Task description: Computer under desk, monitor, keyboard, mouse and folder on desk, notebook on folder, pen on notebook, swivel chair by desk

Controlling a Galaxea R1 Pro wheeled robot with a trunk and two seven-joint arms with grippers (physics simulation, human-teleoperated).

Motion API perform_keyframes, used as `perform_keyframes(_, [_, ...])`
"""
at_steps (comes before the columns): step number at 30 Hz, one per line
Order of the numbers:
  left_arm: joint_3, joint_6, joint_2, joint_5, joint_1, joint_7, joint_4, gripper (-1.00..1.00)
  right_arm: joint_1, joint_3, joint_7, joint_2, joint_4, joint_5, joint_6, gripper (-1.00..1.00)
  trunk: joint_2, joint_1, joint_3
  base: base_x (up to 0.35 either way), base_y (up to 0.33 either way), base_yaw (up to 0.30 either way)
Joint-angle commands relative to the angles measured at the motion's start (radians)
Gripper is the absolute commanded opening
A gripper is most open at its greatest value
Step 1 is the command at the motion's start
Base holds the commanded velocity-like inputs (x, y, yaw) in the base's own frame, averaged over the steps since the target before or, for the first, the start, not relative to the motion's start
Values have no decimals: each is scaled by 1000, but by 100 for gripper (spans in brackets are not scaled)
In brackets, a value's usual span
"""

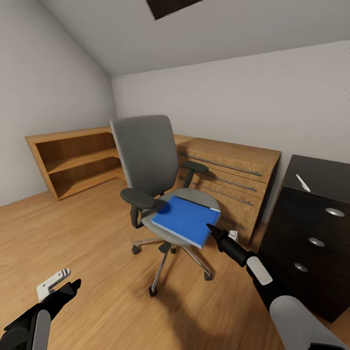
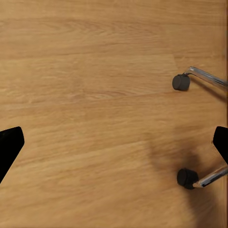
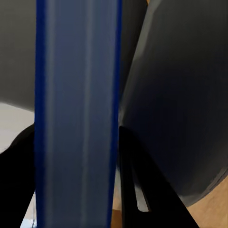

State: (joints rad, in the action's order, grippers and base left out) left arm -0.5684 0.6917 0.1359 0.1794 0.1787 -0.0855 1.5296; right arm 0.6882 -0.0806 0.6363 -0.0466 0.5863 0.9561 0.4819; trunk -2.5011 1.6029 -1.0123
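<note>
Right claw (image 1: pixel 210 227) straddles the near edge of the blue folder (image 1: pixel 187 219), grip unconfirmed (left claw (image 1: pixel 61 287) spread empty); pulling could roll the swivel chair (image 1: pixel 146 155).

Attic-type room in a home, fitted as a study corner: sloped ceiling (image 1: pixel 204 34) over plain pale walls; wood-plank floor (image 1: pixel 87 233) throughout. Grey swivel chair (image 1: pixel 150 160) on chrome wheeled base stands mid-room; low light-wood open shelf (image 1: pixel 73 160) along the left wall; light-wood drawer cabinet (image 1: pixel 233 180) with long bar handles behind the chair; black drawer unit (image 1: pixel 311 228) with round silver knobs at right.
</note>
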Motion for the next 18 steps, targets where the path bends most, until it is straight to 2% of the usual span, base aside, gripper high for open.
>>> perform_keyframes(1, [-1,5,1,11,1,-8,1,100,1,-2,0,0,0,7,9,-100,0,-1,3,0,0,0])
perform_keyframes(18, [1,5,2,11,1,-5,1,100,1,-2,0,-1,0,7,9,-100,0,-1,7,0,0,0])
